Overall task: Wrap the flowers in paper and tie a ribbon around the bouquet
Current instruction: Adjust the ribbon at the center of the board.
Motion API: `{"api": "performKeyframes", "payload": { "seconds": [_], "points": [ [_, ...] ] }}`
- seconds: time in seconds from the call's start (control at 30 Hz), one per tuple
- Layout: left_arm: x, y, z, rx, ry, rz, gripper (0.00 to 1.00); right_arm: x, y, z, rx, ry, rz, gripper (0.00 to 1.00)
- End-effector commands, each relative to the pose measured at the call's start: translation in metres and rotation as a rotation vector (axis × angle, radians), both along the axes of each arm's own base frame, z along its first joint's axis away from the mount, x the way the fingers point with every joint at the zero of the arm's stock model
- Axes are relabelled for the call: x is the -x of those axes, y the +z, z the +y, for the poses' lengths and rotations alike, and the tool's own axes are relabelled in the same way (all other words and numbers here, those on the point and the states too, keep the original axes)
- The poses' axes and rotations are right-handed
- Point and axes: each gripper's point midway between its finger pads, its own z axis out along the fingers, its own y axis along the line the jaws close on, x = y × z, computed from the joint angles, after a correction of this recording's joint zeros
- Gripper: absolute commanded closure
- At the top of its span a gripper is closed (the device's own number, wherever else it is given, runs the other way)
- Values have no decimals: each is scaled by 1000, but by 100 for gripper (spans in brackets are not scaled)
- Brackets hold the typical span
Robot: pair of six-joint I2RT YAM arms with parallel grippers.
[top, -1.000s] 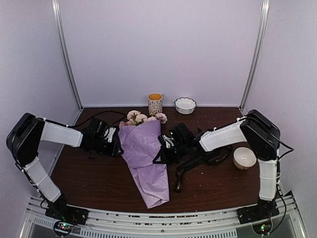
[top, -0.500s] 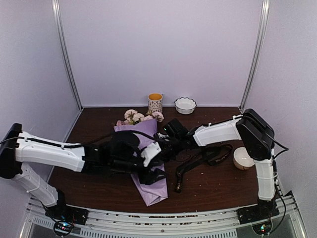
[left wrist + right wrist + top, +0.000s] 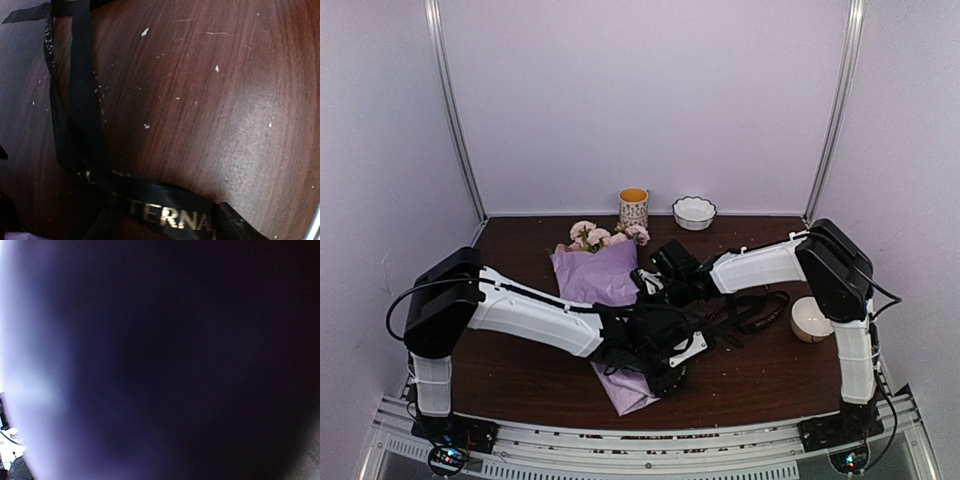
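on the table point(image 3: 775, 372), the bouquet point(image 3: 595, 276) lies near-to-far, flowers point(image 3: 606, 236) farthest

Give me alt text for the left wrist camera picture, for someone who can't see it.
A black ribbon with gold lettering lies looped on a dark brown wooden table, strands running down the left side and another crossing the bottom. Small pale specks dot the wood.

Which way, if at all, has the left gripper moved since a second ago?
Yes. The left gripper swung from left of the cup, across the bouquet, to right of it.
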Motion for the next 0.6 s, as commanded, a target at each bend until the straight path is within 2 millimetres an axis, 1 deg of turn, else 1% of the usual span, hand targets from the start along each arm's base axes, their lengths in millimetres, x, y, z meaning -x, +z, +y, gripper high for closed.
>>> {"api": "performKeyframes", "payload": {
  "seconds": [0.0,0.03,0.07,0.1,0.13,0.17,0.27,0.33,0.37,0.43,0.5,0.57],
  "points": [
    [-12,-6,-2,-31,22,-40,41,-5,6,-4,16,7,-42,100],
    [-10,-6,-2,-23,15,-36,59,-5,7,-5,16,7,-42,100],
    [-8,-1,0,-8,12,-37,80,-4,7,-5,16,7,-42,100],
    [-5,4,2,7,8,-39,98,-5,9,-5,14,7,-44,100],
    [0,13,6,29,-7,-42,100,-5,12,-6,13,6,-46,100],
    [9,28,8,64,-37,-43,100,-5,15,-6,12,8,-49,100],
    [50,66,25,152,-154,-19,100,-3,23,-5,-16,7,-30,100],
    [78,93,40,217,-223,25,100,-3,29,-5,-26,6,-28,100],
    [92,97,50,233,-253,68,100,-5,33,-5,-30,4,-34,100],
    [112,108,67,273,-286,149,100,-8,38,-6,-27,1,-37,100],
    [126,111,85,274,-300,208,100,-12,40,-9,-21,-4,-38,100],
    [132,109,106,244,-278,244,100,-15,41,-12,-8,-10,-38,100]
  ]
}}
